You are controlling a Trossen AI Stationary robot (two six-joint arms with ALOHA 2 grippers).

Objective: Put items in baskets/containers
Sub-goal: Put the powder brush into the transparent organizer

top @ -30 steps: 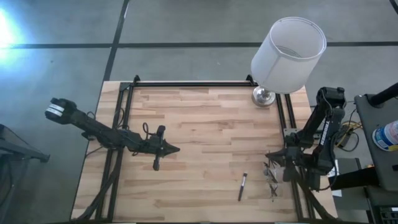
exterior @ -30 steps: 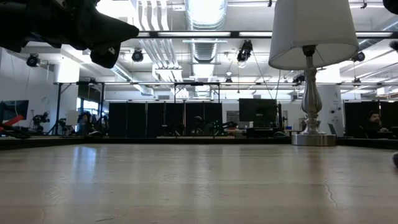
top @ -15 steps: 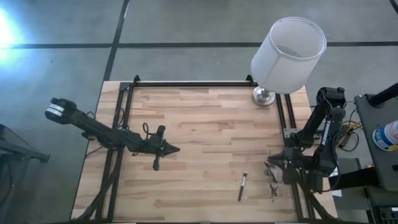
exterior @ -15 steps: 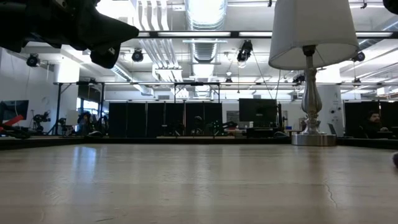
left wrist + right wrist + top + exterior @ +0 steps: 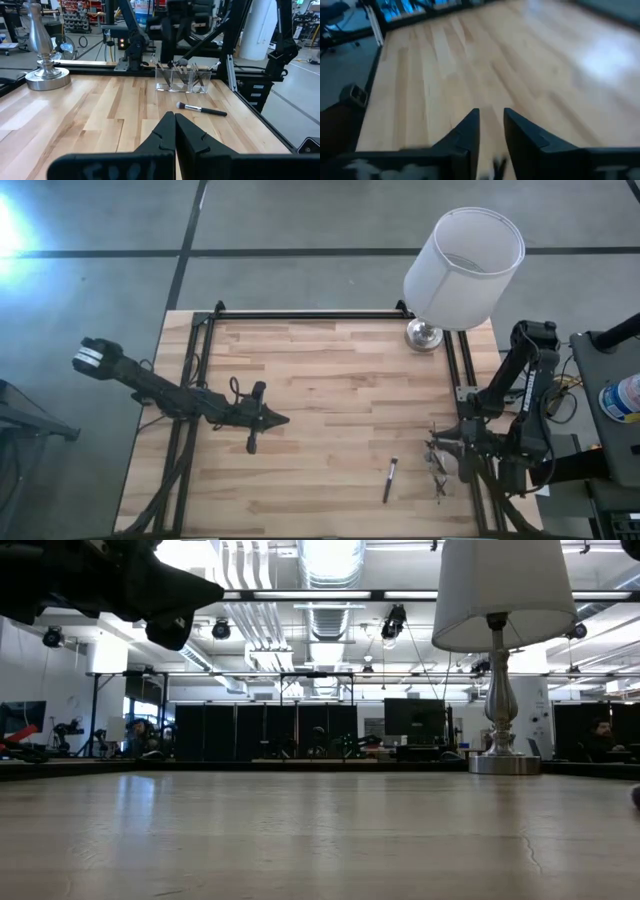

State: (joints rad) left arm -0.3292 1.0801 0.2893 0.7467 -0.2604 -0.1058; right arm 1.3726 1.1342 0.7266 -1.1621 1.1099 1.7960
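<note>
One thin brush (image 5: 390, 478) with a dark handle lies flat on the wood, near the table's right near corner; the left wrist view shows this brush (image 5: 201, 108) too. Right of it stands a small clear container (image 5: 437, 470) holding several brushes upright, also seen as the container (image 5: 182, 81) in the left wrist view. My right gripper (image 5: 491, 125) hovers over the container, fingers a little apart, with only bare wood ahead of it. My left gripper (image 5: 175, 122) is shut and waits over the table's left middle (image 5: 278, 420), pointing toward the brush.
A lamp with a big white shade (image 5: 465, 265) and a silver base (image 5: 47, 75) stands at the table's far right corner. A black frame rail (image 5: 300, 314) runs along the table's edges. Bare wood (image 5: 330, 380) lies between the two arms.
My right arm has drifted a little toward the table's near edge above the container. The brush, the container and the left arm have stayed where they were.
</note>
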